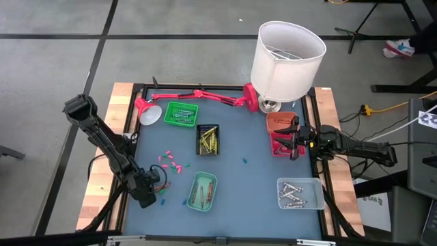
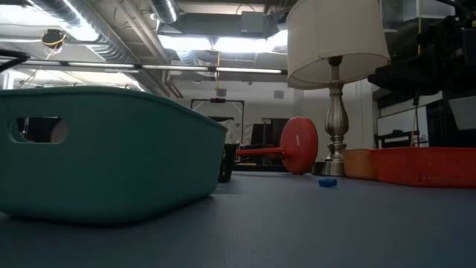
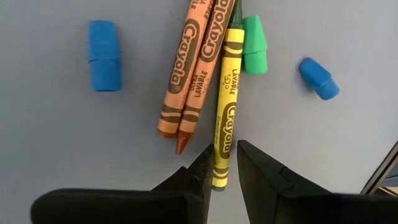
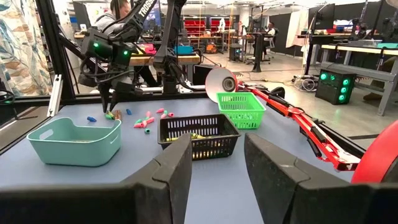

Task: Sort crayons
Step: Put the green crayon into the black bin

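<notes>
Yellow wax sits between the fingers of my left gripper (image 3: 225, 171), which is down on the mat, open around the end of a yellow crayon (image 3: 227, 118); two orange crayons (image 3: 189, 74) lie touching beside it, and blue pieces (image 3: 104, 55) rest farther out on either side. Ahead of that gripper a scatter of pink eraser caps (image 1: 169, 164) waits unsorted, while the green tray (image 1: 181, 113), black tray (image 1: 208, 139) and teal tray (image 1: 201, 190) each already hold some crayons, so I judge the sort roughly midway. My right gripper (image 4: 217, 171) hangs spread and empty by the red tray (image 1: 280, 137), with silvery crayons (image 1: 293, 194) in the clear tray (image 1: 318, 183) near it.
</notes>
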You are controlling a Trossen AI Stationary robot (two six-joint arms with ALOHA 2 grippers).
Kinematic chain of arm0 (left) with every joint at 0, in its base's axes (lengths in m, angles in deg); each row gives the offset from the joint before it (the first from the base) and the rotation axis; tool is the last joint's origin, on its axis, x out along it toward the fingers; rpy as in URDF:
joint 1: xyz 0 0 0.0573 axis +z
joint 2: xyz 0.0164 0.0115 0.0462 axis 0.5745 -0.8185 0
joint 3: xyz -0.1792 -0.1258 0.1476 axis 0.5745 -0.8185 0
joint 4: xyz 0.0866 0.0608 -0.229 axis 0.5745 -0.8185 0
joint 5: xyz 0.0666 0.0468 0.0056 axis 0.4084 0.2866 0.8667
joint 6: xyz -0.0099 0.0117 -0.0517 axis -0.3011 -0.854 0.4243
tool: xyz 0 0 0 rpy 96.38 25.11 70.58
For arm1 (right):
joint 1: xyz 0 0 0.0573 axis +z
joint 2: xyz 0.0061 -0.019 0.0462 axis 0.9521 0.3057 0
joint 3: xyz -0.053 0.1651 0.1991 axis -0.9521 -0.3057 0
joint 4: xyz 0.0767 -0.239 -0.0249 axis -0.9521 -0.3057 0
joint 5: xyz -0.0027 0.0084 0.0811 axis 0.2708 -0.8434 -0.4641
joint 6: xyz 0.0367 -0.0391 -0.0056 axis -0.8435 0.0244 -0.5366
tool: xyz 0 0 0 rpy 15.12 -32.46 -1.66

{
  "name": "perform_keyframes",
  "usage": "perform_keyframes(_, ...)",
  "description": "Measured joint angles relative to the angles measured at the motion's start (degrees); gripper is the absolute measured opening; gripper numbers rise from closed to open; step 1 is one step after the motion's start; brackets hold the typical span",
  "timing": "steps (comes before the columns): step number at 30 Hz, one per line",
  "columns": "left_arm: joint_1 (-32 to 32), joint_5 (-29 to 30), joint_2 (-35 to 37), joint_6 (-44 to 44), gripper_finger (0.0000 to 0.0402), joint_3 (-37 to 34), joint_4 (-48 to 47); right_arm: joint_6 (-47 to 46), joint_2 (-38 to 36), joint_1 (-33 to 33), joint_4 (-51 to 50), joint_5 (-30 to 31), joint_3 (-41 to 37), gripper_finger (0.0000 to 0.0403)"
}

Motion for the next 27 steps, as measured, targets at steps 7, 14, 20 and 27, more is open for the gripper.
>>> perform_keyframes(7, 0.0, 0.7, -0.3, 0.0, 0.0042, -0.1, -0.3, 0.0, 0.0, 0.0, 0.0, 0.0, 0.0, 0.0147)
perform_keyframes(14, 0.0, 0.9, -0.4, 0.0, 0.0005, -0.2, -0.2, 0.0, 0.0, 0.0, 0.0, 0.0, 0.0, 0.0147)
perform_keyframes(20, 0.0, 1.0, 0.0, 0.0, 0.0010, -0.3, 0.4, 0.0, 0.0, 0.0, 0.0, 0.0, 0.0, 0.0147)
perform_keyframes(27, 0.1, 1.8, 3.3, -0.3, 0.0011, -0.6, 3.2, 0.0, 0.0, 0.0, 0.0, 0.0, 0.0, 0.0147)
